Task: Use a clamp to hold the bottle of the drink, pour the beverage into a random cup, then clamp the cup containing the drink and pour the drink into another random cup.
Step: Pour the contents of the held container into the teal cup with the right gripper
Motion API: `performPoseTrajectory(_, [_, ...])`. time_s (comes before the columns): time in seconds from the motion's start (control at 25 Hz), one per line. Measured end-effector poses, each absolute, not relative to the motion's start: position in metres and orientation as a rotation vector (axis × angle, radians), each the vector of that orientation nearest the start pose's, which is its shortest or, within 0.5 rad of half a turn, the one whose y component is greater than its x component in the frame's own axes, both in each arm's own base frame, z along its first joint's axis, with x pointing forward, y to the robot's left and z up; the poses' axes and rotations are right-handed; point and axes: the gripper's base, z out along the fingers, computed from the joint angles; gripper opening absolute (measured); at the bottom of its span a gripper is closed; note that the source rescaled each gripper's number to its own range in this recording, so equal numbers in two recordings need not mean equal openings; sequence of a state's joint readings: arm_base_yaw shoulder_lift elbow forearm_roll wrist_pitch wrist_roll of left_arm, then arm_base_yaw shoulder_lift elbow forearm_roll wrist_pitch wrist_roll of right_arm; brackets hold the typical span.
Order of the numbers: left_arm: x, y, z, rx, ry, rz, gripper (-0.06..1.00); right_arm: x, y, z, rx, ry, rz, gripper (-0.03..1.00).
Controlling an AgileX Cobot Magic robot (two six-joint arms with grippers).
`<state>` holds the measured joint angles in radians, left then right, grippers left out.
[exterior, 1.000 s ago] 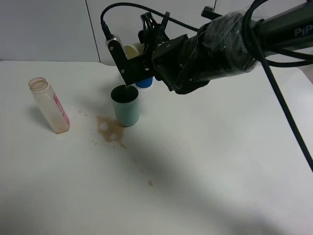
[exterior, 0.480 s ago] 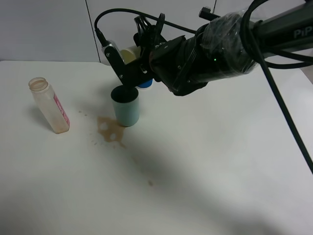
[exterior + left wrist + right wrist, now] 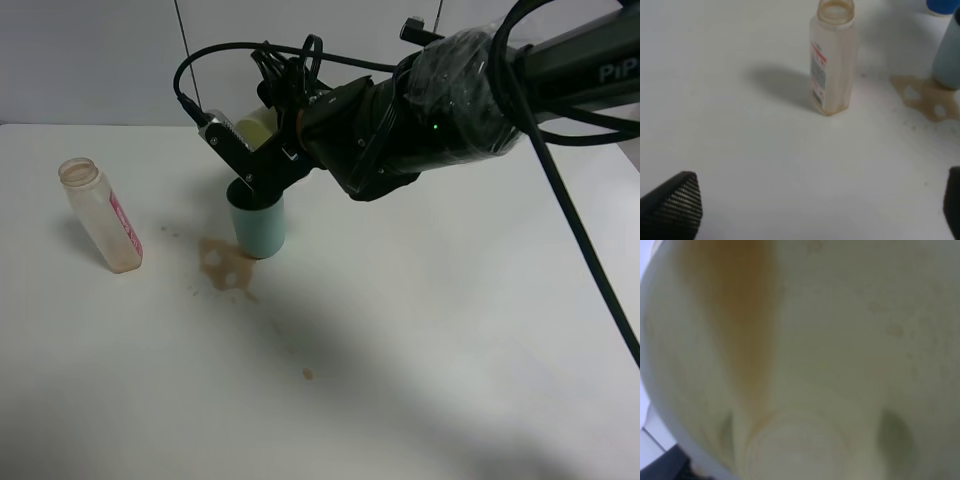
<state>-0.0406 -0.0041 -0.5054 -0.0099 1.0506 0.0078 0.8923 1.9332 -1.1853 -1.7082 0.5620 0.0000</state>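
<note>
My right gripper [image 3: 252,148] is shut on a pale yellow cup [image 3: 255,130] and holds it tipped steeply over the teal cup [image 3: 258,228] standing mid-table. The right wrist view is filled by the yellow cup's inside [image 3: 805,355], with a brown streak of drink running down its wall. The open bottle [image 3: 100,215], almost empty with a pink label, stands upright at the left; it also shows in the left wrist view [image 3: 833,57]. My left gripper is open, its fingertips [image 3: 675,205] high over bare table, well short of the bottle.
A brown spill [image 3: 225,268] lies on the white table [image 3: 420,330] in front of the teal cup, with small drops [image 3: 308,374] further forward. A blue cup edge [image 3: 945,6] shows behind the teal cup in the left wrist view.
My right gripper has rolled further, tipping the yellow cup more steeply over the teal cup. The blue cup is now hidden behind the arm. The bottle and teal cup have not moved.
</note>
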Motion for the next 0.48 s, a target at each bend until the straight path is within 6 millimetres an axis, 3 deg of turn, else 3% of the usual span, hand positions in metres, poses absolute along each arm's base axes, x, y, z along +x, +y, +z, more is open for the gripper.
performPoseTrajectory(0.48, [-0.0058, -0.0005, 0.2796, 0.049, 2.024, -0.033, 0.93, 0.2967, 0.2904, 0.1952, -2.125, 0.799, -1.138, 0.0])
